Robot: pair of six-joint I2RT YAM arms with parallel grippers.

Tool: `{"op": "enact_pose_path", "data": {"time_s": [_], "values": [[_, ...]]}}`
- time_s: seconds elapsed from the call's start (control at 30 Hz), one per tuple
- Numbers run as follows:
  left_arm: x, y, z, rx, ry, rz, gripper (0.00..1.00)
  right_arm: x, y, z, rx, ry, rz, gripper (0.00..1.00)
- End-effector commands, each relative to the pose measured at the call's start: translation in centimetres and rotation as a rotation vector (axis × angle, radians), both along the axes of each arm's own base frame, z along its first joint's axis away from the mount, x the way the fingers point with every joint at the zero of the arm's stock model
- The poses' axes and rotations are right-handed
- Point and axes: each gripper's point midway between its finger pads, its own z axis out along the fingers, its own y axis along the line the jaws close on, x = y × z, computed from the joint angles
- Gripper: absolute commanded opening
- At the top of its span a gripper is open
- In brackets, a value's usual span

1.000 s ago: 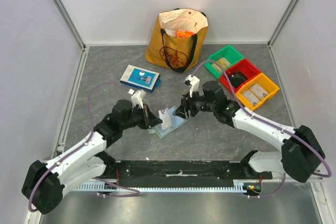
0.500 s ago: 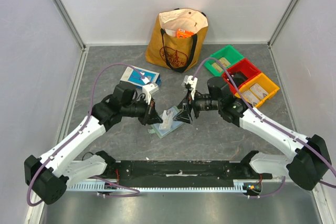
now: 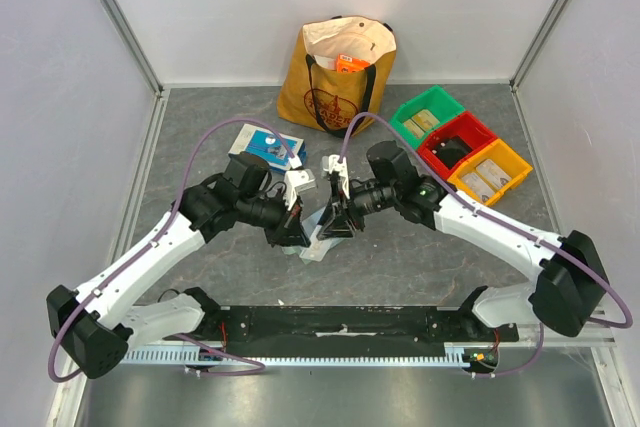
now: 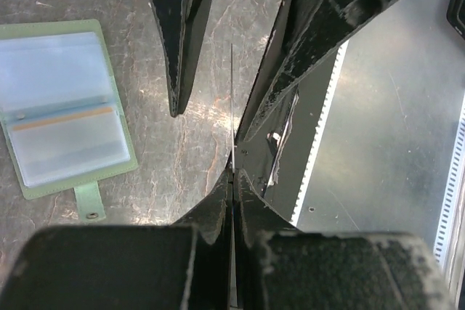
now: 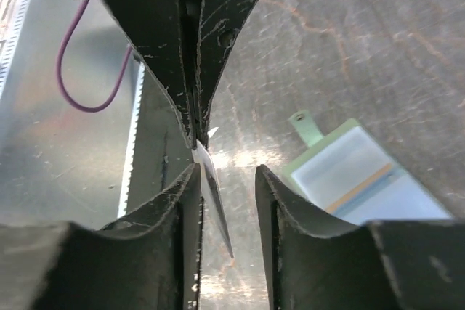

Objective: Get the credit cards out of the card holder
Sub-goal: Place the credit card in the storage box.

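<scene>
The card holder, a small flat pale green wallet with bluish clear pockets (image 4: 65, 107), lies open and pocket side up on the grey marbled bench (image 3: 420, 247), its little snap tab (image 4: 89, 201) sticking out from one edge. There is one wallet, and I can count only one credit card, a thin whitish card (image 5: 216, 208) seen edge-on. It is out of the wallet and held up off the bench, near the wallet but not touching it.

Two claws meet at that card. The left claw (image 4: 234, 165) is pressed together on one end of it, pinching it flat between both fingers. The right claw (image 5: 227, 172) stands spread, one finger on either side of the card's other end, with a clear gap on one side.

Farther back from the wallet a single mustard-yellow cloth tote bag with black handles (image 3: 335, 87) stands against the rear wall. Back and to the left of the wallet lies one flat blue-and-white box (image 3: 255, 139). Back and to the right of the wallet sit three open plastic bins in a row: one green (image 3: 418, 99), one red (image 3: 483, 124), one yellow (image 3: 514, 154).
</scene>
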Motion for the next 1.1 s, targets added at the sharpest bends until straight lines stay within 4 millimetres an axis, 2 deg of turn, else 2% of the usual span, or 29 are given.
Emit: {"op": "enact_pose_path", "data": {"time_s": [0.0, 0.1, 0.13, 0.27, 0.3, 0.4, 0.47, 0.53, 0.63, 0.67, 0.77, 0.87, 0.97, 1.07], "values": [[-0.2, 0.0, 0.8, 0.006, -0.056, -0.062, 0.02, -1.0, 0.6, 1.5, 0.033, -0.025, 0.08, 0.33], [0.3, 0.2, 0.7, 0.025, -0.071, -0.034, 0.02, -0.9, 0.4, 1.2, 0.024, -0.02, 0.067, 0.06], [0.6, 0.3, 0.8, 0.031, -0.081, -0.019, 0.03, -0.7, 0.4, 1.3, 0.021, -0.021, 0.053, 0.0], [2.9, 1.3, 1.2, 0.061, -0.168, 0.134, 0.2, 0.6, -0.6, 0.6, -0.009, 0.024, -0.046, 0.0], [3.9, 1.8, 1.6, 0.067, -0.207, 0.207, 0.27, 1.2, -1.0, 0.6, -0.016, 0.038, -0.091, 0.0], [6.7, 4.0, 2.7, 0.075, -0.314, 0.436, 0.63, 3.8, -2.6, 0.0, -0.047, 0.092, -0.278, 0.0], [8.1, 5.6, 3.3, 0.064, -0.36, 0.586, 0.76, 5.6, -4.2, -0.6, -0.062, 0.135, -0.41, 0.0], [9.0, 7.4, 3.6, 0.064, -0.392, 0.72, 0.82, 7.9, -6.4, -1.0, -0.068, 0.189, -0.573, 0.0], [9.6, 10.2, 3.6, 0.065, -0.421, 0.896, 0.88, 11.3, -11.1, -1.7, -0.053, 0.273, -0.843, 0.0], [9.6, 11.1, 3.7, 0.059, -0.433, 0.944, 0.88, 12.8, -13.5, -1.6, -0.033, 0.286, -0.953, 0.0], [9.6, 13.2, 3.8, 0.046, -0.458, 1.054, 0.9, 15.4, -19.6, -1.3, 0.032, 0.344, -1.231, 0.0], [9.9, 15.3, 4.1, 0.052, -0.486, 1.153, 0.9, 16.9, -26.2, -1.1, 0.112, 0.387, -1.499, 0.0], [10.1, 17.0, 4.2, 0.065, -0.505, 1.229, 0.9, 17.5, -32.8, -1.6, 0.175, 0.43, -1.742, 0.0], [10.1, 17.5, 4.2, 0.055, -0.5, 1.248, 0.9, 17.5, -38.0, -2.0, 0.203, 0.419, -1.945, 0.0]]}}
